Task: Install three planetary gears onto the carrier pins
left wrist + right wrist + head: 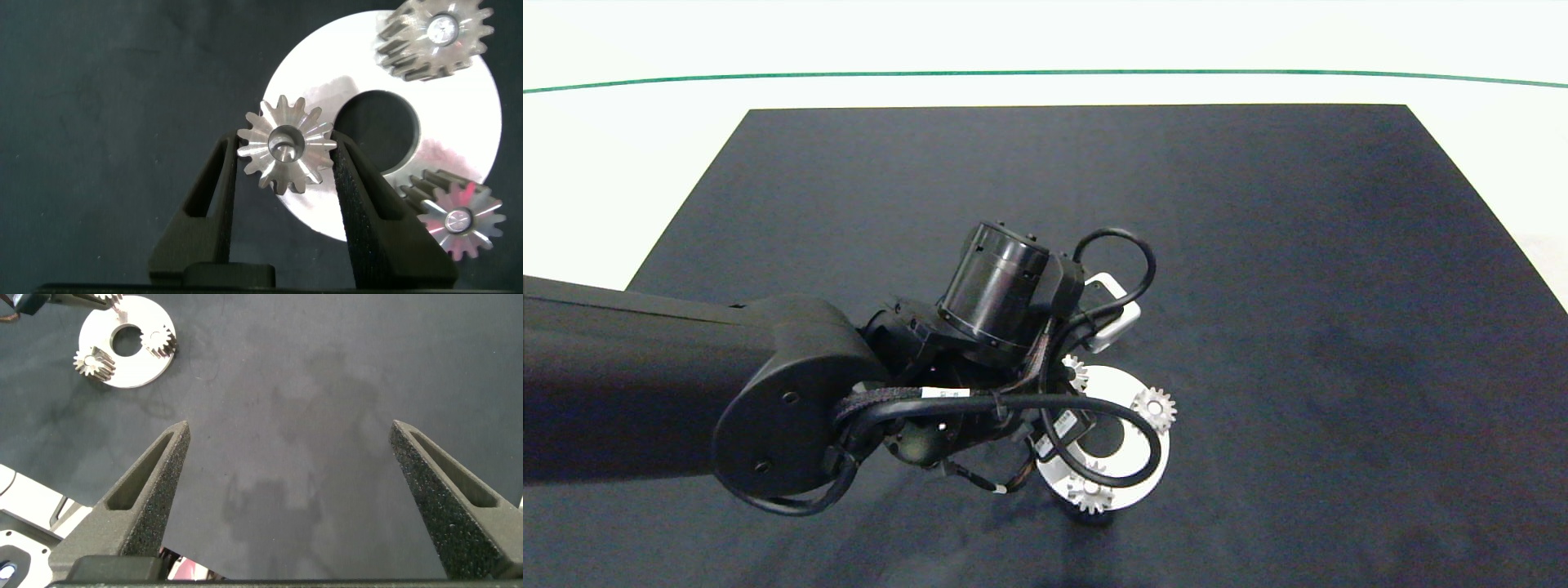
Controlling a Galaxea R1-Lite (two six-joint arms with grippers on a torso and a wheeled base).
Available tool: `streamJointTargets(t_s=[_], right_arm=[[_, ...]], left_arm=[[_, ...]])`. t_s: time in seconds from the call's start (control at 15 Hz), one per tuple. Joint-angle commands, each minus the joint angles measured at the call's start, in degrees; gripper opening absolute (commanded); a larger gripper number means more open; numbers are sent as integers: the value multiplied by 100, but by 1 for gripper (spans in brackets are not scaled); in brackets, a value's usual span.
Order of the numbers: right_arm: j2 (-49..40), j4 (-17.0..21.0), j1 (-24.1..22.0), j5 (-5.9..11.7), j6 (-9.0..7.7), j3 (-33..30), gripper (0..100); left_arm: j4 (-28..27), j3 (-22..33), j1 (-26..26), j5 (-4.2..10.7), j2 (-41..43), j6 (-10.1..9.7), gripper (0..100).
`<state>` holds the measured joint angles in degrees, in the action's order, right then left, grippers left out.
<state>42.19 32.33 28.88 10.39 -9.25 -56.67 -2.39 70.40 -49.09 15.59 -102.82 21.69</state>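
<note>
Dark mat (1258, 286) — left gripper (286, 175) clamps third gear (286, 155) over disc (327, 94).

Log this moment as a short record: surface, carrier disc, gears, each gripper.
surface: dark mat on a white table
carrier disc: white ring-shaped disc, large central hole
seated gears: two planetary gears on the disc, a pin tip showing in each bore
third gear: third gear between the left gripper's fingers at the disc's edge, a pin visible in its bore; whether it is fully seated cannot be told
left gripper: left gripper, shut on the third gear
right gripper: right gripper, open, empty, away from the disc
</note>
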Motion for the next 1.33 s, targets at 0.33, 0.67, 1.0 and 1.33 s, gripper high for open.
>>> streamJointTargets(t_s=[0.33, 0.67, 1.0, 1.33], right_arm=[[8, 19, 4, 7, -6, -2, 100], [17, 10, 4, 7, -15, -28, 100], [26, 10, -5, 7, -15, -37, 100], [44, 10, 4, 7, -15, -81, 100]], left_arm=[[2, -211, 58, 14, 227, -24, 7], [10, -255, 40, 14, 227, -51, 7], [169, -290, -4, 5, 192, -59, 7], [344, -413, 14, 5, 174, -68, 7]])
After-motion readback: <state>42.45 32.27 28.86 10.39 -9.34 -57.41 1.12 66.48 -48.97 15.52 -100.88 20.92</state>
